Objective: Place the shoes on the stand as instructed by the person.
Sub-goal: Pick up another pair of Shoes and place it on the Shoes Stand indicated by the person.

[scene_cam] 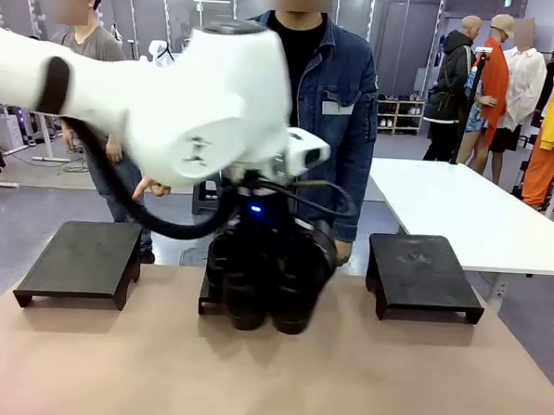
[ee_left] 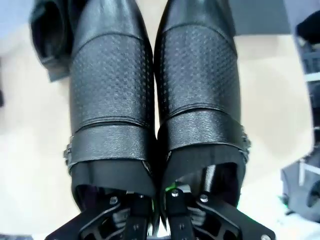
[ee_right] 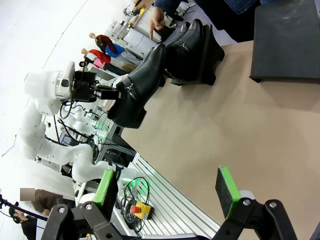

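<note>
My left gripper (scene_cam: 261,248) is shut on the inner collars of a pair of black shoes (scene_cam: 268,295), pinching both together (ee_left: 160,200). The perforated uppers (ee_left: 115,85) hang side by side in front of it. From the right wrist view this held pair (ee_right: 137,95) hovers above the table, just short of the middle stand (ee_right: 212,60). A second pair of shoes (ee_right: 192,42) rests on that stand. The person (scene_cam: 334,99) in a denim jacket stands behind it, one hand (ee_right: 157,21) pointing toward the left stand. My right gripper (ee_right: 167,192) is open and holds nothing.
Two more low black stands sit on the tan table, one at the left (scene_cam: 79,262) and one at the right (scene_cam: 422,276). A white table (scene_cam: 463,208) stands beyond at the right. Another person in a grey T-shirt (scene_cam: 90,44) is behind at the left.
</note>
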Available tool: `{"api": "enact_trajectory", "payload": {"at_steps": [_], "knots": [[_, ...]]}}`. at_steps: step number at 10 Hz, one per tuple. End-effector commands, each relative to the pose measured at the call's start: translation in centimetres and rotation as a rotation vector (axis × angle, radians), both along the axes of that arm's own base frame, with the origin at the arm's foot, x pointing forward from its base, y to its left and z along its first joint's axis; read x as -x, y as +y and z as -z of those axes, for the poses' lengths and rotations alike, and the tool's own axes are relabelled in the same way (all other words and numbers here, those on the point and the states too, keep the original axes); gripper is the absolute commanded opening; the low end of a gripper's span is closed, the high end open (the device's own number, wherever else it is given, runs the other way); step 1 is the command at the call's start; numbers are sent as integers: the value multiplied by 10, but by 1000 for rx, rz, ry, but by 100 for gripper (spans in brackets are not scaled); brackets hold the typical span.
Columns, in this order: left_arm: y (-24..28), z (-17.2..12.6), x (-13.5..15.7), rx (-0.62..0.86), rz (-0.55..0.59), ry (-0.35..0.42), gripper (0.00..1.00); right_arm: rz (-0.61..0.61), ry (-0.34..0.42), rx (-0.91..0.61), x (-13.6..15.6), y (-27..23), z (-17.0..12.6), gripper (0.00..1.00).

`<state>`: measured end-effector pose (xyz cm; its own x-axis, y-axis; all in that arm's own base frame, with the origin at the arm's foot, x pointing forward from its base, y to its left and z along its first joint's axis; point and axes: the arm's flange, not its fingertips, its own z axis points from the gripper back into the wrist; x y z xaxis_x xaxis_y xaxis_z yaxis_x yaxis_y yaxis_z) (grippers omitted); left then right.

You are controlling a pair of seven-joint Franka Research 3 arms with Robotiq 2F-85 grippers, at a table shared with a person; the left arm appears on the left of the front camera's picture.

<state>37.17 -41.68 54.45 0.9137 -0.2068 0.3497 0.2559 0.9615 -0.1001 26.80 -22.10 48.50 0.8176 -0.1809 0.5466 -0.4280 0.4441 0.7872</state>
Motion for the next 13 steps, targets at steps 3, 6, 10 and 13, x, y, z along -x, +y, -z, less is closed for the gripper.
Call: {"api": "enact_trajectory", "payload": {"at_steps": [3, 6, 10, 13], "knots": [[134, -25, 8, 36, 80, -82, 0, -3, -26, -6, 0, -1, -2, 100], [236, -15, -1, 83, 52, -125, 0, -3, -26, -6, 0, -1, -2, 100], [319, 7, -11, 100, -61, -193, 0, -3, -26, -6, 0, -1, -2, 100], [331, 14, -13, 79, -83, -142, 0, -3, -26, -6, 0, -1, -2, 100]]}}
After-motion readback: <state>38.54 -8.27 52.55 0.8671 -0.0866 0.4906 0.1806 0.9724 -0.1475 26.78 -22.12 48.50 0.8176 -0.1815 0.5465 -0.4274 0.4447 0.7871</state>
